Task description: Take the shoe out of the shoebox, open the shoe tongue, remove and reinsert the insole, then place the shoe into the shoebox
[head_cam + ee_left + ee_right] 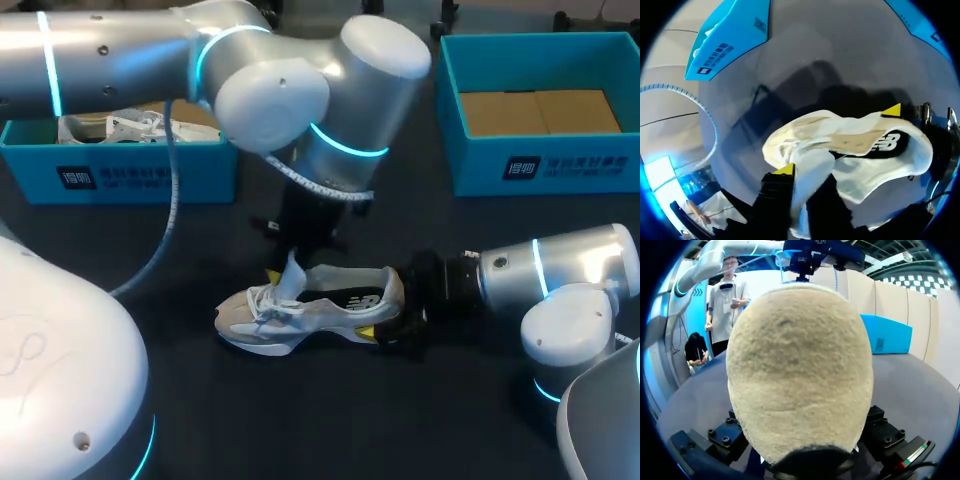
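At mid-table, nearest: right gripper [388, 315] clamped across the heel of the shoe [320, 312], sole down, out of any box. Just behind, left gripper [807, 175] pinched shut on the tongue [292, 272], held up. Risk: tongue slipping free, or heel twisting loose under a harder pull. Farthest back: open shoebox [540, 165], second shoebox [120, 178].

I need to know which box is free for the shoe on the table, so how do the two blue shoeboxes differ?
The left shoebox holds a white shoe; the right shoebox holds only tan cardboard. The left arm crosses in front of the left shoebox, hiding part of it; nothing covers the right shoebox. Both are blue, open-topped, labelled on the front wall, at the table's far side.
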Available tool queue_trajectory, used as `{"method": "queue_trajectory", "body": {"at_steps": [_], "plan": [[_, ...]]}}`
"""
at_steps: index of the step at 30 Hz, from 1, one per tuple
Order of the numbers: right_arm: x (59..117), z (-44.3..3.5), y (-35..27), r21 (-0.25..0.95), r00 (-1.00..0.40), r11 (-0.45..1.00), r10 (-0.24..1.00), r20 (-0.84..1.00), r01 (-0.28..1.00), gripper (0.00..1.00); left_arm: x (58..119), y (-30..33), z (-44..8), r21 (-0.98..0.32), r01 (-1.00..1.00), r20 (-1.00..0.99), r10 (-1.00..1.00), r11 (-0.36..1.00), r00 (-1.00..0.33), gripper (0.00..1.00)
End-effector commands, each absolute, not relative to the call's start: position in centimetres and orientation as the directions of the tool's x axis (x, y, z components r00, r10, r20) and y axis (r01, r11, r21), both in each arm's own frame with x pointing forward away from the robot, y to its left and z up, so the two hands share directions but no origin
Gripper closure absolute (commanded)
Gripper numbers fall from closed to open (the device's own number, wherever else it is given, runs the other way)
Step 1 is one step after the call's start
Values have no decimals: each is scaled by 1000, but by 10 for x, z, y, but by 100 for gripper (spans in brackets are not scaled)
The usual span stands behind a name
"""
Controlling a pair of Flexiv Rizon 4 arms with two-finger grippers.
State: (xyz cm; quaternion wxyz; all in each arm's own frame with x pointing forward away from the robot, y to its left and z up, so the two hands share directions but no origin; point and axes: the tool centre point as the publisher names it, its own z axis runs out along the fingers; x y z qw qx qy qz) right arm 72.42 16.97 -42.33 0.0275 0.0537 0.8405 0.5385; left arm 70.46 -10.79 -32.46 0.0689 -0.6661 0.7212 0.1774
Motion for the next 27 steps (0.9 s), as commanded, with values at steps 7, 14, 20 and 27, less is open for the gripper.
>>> {"method": "queue_trajectory", "body": {"at_steps": [7, 14, 20, 27], "plan": [[723, -423, 170, 907, -993, 417, 121, 11, 61, 100, 706, -75, -314, 191, -981, -266, -960, 40, -91, 66], [723, -423, 170, 907, -993, 417, 121, 11, 61, 100, 708, -58, -312, 209, -977, -257, -963, 32, -86, 82], [723, -423, 170, 907, -993, 417, 121, 11, 61, 100, 709, -48, -317, 220, -975, -265, -961, 16, -75, 100], [723, -423, 170, 907, -993, 417, 121, 11, 61, 100, 708, -36, -323, 210, -978, -284, -956, 6, -66, 100]]}}
